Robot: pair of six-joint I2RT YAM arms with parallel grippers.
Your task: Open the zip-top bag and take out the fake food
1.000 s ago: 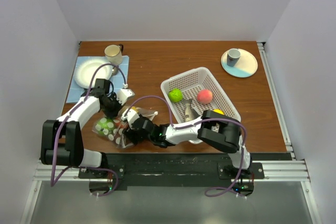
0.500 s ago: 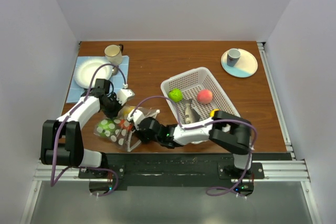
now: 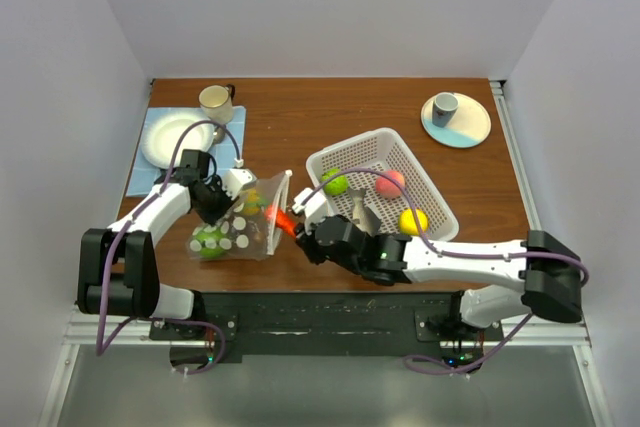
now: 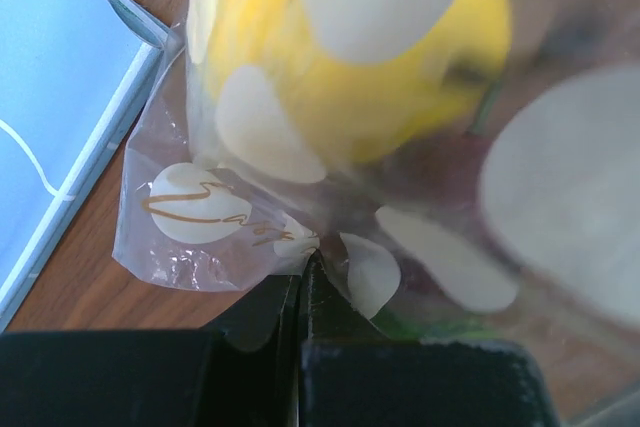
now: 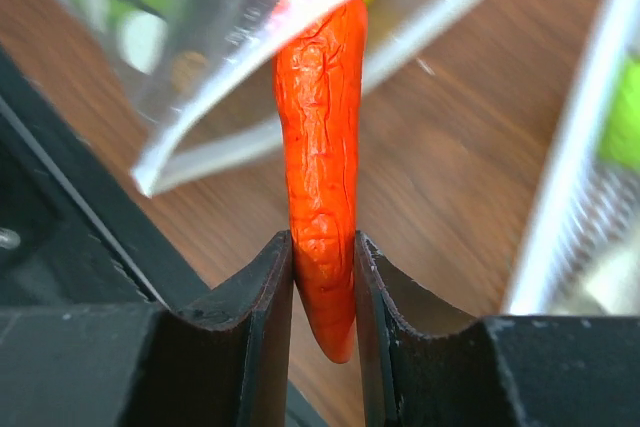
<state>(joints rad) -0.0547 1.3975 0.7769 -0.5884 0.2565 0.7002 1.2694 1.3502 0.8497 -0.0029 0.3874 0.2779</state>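
The zip-top bag [image 3: 240, 225], clear with white dots, lies on the table, its open mouth facing right. My left gripper [image 3: 213, 197] is shut on the bag's corner [image 4: 300, 242]. A yellow fruit [image 4: 350, 57] and a green fruit [image 3: 209, 241] are still inside. My right gripper [image 3: 297, 225] is shut on the orange-red carrot piece [image 5: 322, 157] just outside the bag's mouth [image 5: 330, 57]. In the white basket [image 3: 428, 187] lie a green fruit [image 3: 334, 182], a red-pink fruit [image 3: 391, 180], a yellow fruit [image 3: 413, 220] and a grey fish piece [image 3: 360, 211].
A white plate [image 3: 170, 137] on a blue mat and a cup [image 3: 215, 100] sit at the back left. A saucer with a grey cup [image 3: 445, 107] sits at the back right. The basket stands right of the bag.
My right gripper has pulled out of the bag to the right with the carrot piece. The bag is still held by the left gripper. A yellow fruit now shows in the basket.
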